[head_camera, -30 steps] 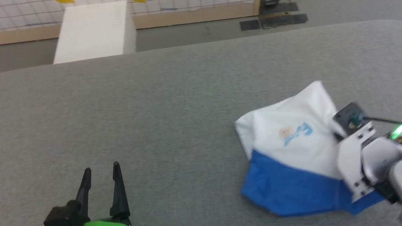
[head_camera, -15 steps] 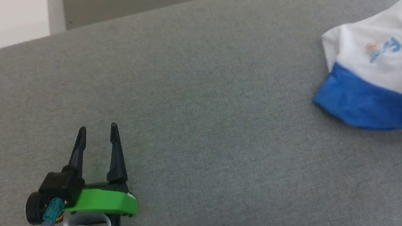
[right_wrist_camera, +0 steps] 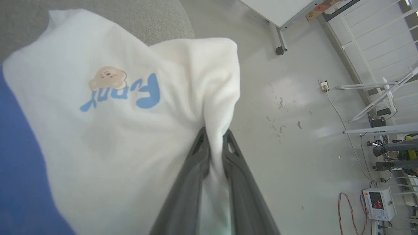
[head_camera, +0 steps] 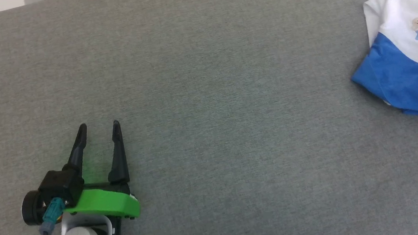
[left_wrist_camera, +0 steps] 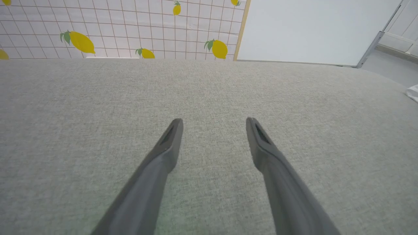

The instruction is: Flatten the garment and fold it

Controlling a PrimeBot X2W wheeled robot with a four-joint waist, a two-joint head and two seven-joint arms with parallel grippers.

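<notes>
Evidently we are putting the finished piece aside: our right pincer grips a white fold of the folded white-and-blue cloth garment at the right edge of the grey fabric counter, our left pincer gapes empty, and next we should set it down there and let go.

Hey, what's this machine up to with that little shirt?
The robot is working on a white and blue garment, which lies folded at the right side of a grey padded surface. Its right tool is shut on a fold of the white cloth. Its left tool is open and holds nothing, over bare surface well to the left of the garment. The garment has already been flattened and folded.
</notes>
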